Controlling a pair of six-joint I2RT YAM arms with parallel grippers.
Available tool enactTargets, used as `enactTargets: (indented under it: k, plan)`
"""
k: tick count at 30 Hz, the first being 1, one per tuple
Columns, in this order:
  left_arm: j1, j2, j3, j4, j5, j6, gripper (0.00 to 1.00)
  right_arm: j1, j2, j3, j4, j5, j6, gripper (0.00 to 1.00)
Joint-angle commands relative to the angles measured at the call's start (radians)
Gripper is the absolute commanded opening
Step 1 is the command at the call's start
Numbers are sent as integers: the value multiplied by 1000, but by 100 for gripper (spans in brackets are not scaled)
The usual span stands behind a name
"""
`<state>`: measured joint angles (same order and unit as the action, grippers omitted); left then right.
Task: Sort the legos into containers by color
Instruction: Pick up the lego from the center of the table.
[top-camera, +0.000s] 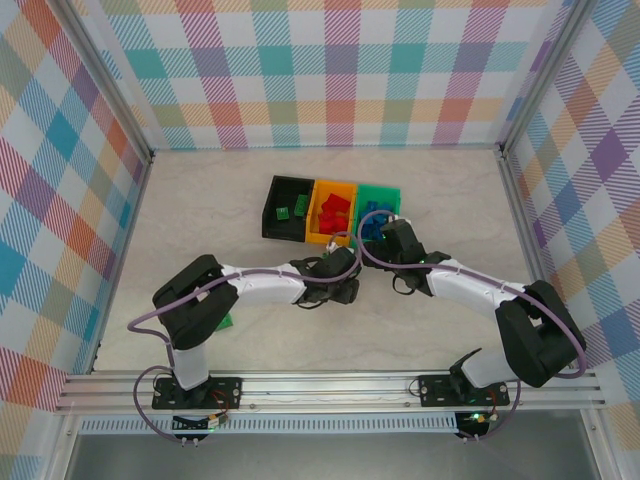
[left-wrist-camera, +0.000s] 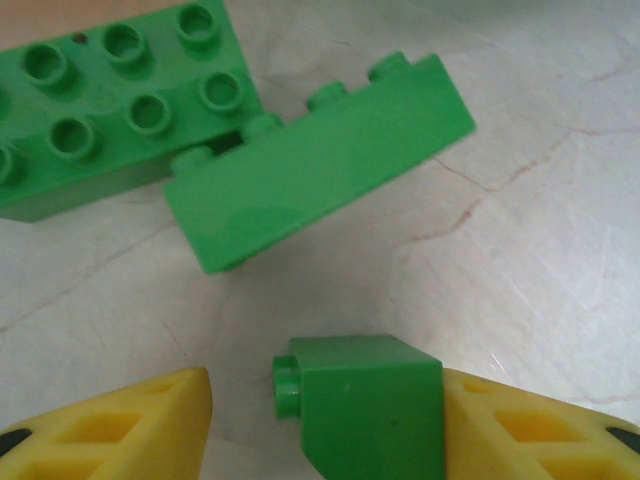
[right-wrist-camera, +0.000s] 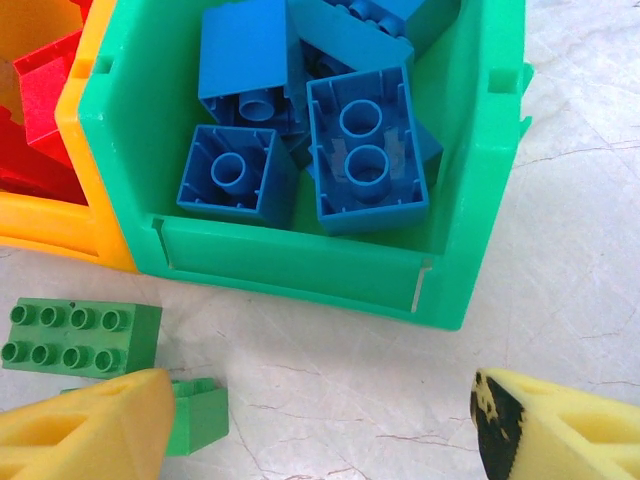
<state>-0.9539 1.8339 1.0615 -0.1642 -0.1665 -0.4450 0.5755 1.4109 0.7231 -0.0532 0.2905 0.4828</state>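
One-sided contact on a green brick, with two wrists crowded together

The left gripper (left-wrist-camera: 327, 415) stands part-way open around a small green brick (left-wrist-camera: 365, 405) on the table (left-wrist-camera: 560, 250). The brick touches one yellow finger (left-wrist-camera: 530, 430), while a clear gap separates it from the other. Closing from here would likely shove or twist the brick before it seats, and it could skate out. Just beyond lies a long green brick (left-wrist-camera: 320, 180) on its side, touching a flat green brick (left-wrist-camera: 110, 110). Both are near enough to be knocked by a sideways slip.

The right gripper (right-wrist-camera: 320, 435) hangs wide and empty just in front of the green bin (right-wrist-camera: 300, 270), which holds blue bricks (right-wrist-camera: 365, 150). The orange bin (right-wrist-camera: 60, 235) beside it holds red bricks (right-wrist-camera: 40, 90). Seen from above, both wrists sit close together before the bins, so a lift by the left arm risks clipping the right. Green pieces look to belong in the black bin (top-camera: 285, 190), and the green bin's colour invites a wrong drop.
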Motion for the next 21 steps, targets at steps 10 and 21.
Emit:
enactTargets:
  k: [10,21]
  plan:
    - [16,80,67,2,40,-11,55,1,-12,-5,-2,-14,-3,78]
    - [18,51,38,2,11,-23,48,1,-16,-8,6,-20,-3,78]
